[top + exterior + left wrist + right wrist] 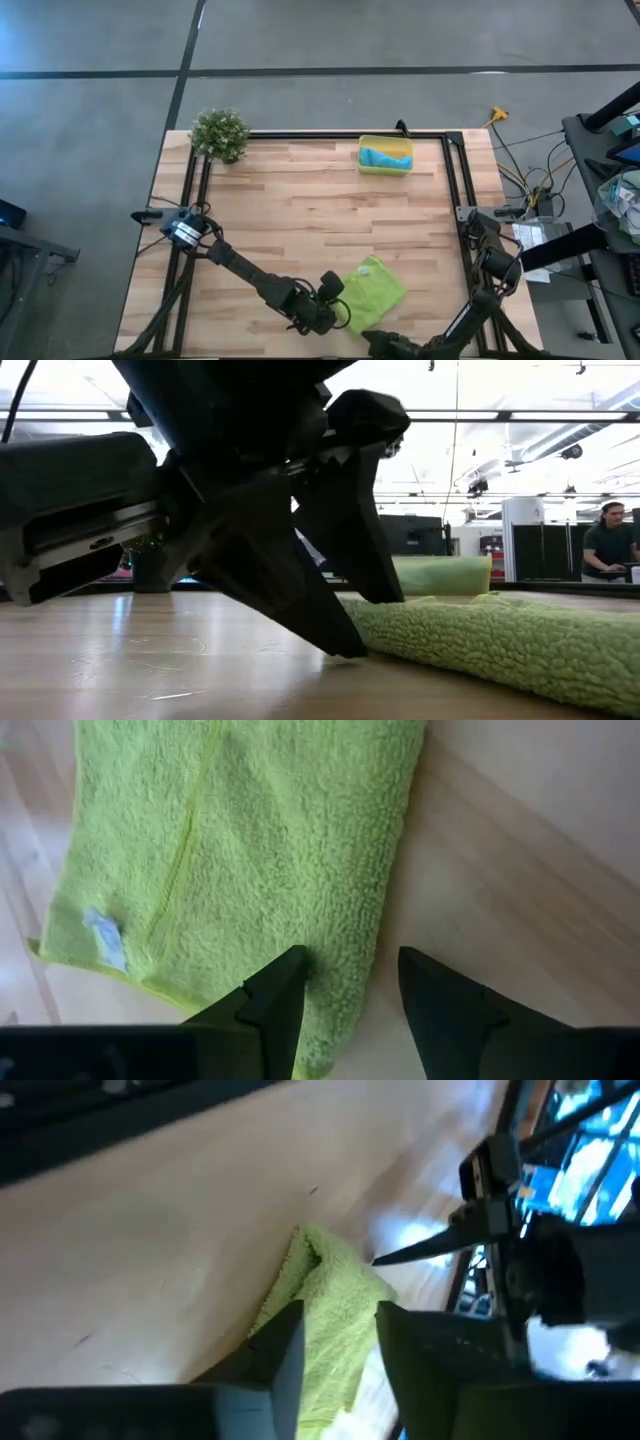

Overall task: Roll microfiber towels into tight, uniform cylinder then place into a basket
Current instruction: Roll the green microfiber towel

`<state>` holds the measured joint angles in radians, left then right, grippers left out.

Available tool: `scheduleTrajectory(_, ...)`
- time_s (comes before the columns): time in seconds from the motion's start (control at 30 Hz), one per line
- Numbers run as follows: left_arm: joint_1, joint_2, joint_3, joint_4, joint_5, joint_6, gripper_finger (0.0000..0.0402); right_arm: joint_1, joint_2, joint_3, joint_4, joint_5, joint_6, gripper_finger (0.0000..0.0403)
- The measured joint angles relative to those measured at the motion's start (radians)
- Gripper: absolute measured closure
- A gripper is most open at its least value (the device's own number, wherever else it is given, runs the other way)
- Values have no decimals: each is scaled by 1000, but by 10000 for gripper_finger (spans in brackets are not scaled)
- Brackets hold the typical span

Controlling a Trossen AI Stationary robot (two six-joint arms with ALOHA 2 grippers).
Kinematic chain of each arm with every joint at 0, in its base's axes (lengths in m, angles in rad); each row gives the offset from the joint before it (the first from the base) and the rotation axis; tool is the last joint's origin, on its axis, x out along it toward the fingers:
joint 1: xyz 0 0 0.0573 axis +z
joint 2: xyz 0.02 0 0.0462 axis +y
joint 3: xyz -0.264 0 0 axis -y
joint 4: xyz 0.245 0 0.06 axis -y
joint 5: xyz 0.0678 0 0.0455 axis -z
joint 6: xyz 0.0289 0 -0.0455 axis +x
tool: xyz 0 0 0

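The lime-green towel [377, 288] lies folded and flat on the table near its front edge, its white tag [103, 935] at one corner. My left gripper [350, 990] is open at the towel's left side, one finger over the cloth and one over bare wood. My right gripper [335, 1330] is open at the towel's near corner [310, 1245], with cloth running between its fingers. The turquoise-blue towel [385, 156] lies in the yellow basket [364, 166] at the far edge. My left gripper slants down from the table's left, its fingers astride the green towel's long edge [370, 970]; whether the finger [280, 990] over the cloth touches it, I cannot tell. My right gripper comes low from the near side, its fingers either side of the towel's near end [330, 1295]; whether they touch it, I cannot tell.
A small potted plant [220, 133] stands at the far left corner. A black frame [450, 180] runs along the table's far, left and right edges. Bare wood lies between the green towel and the basket. A person [605, 540] stands far off in the room.
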<state>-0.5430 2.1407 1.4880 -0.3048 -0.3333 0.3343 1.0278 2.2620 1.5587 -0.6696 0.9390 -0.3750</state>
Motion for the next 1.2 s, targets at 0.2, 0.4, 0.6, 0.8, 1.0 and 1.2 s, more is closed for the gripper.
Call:
scheduleTrajectory(0.2, -11, -17, -3, -62, 10, -42, 255, -43, 0, 8, 7, -57, -153, 237)
scheduleTrajectory(0.4, -34, -100, -6, -195, -15, -149, 255, -76, 0, 10, 26, -99, -303, 230)
scheduleTrajectory(0.6, -69, -156, -23, -209, -46, -173, 255, -72, 0, 15, 81, -129, -442, 230)
scheduleTrajectory(0.8, -98, -166, -23, -215, -94, -179, 255, -68, 0, 27, 85, -130, -460, 231)
scheduleTrajectory(1.0, -105, -166, -23, -257, -95, -274, 255, -79, 0, 26, 116, -180, -460, 231)
scheduleTrajectory(1.2, -114, -166, -23, -271, -96, -278, 255, -102, 0, 25, 132, -199, -459, 232)
